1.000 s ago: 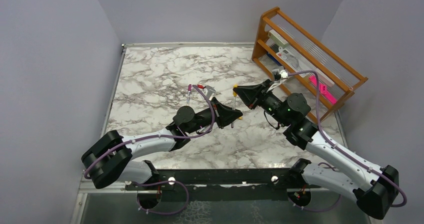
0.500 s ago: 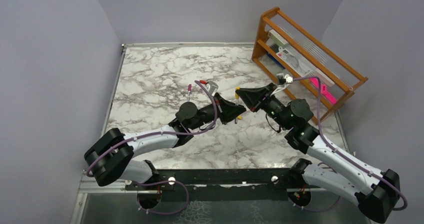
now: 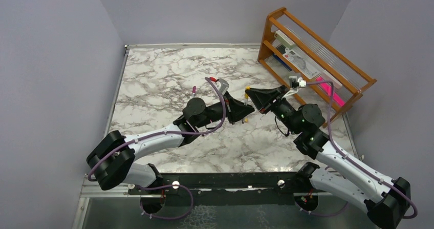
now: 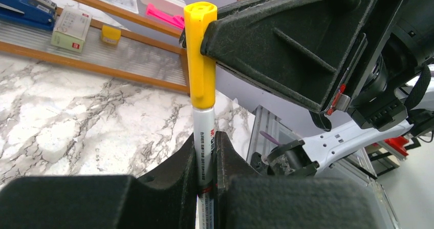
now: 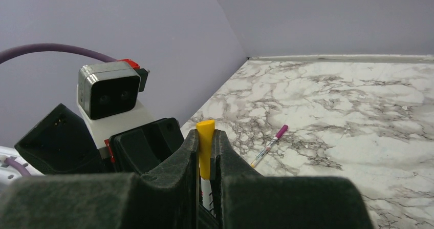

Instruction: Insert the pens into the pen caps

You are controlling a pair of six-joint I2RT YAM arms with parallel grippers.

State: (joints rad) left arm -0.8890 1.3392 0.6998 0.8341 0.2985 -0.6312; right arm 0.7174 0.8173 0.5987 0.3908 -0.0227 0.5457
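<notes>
The left gripper (image 4: 204, 148) is clenched on the barrel of a silver pen (image 4: 203, 129), held upright above the middle of the table (image 3: 153, 75). The right gripper (image 5: 205, 143) is clenched on a yellow cap (image 4: 200, 55), which sits over the pen's upper end. A second pen (image 3: 193, 91), magenta-tipped, lies on the table nearer the left edge, well apart from both grippers.

This was a robotics lab test cell, not a lived-in room. 3 plain lavender walls (image 3: 51, 60) boxed in a marble-patterned tabletop (image 3: 153, 80). 2 white-and-black robot arms (image 3: 153, 142), trailing purple cables, were bolted to a black rail (image 3: 230, 180) at its near edge. A wooden rack (image 3: 332, 47) of stationery stood at the far right corner.
</notes>
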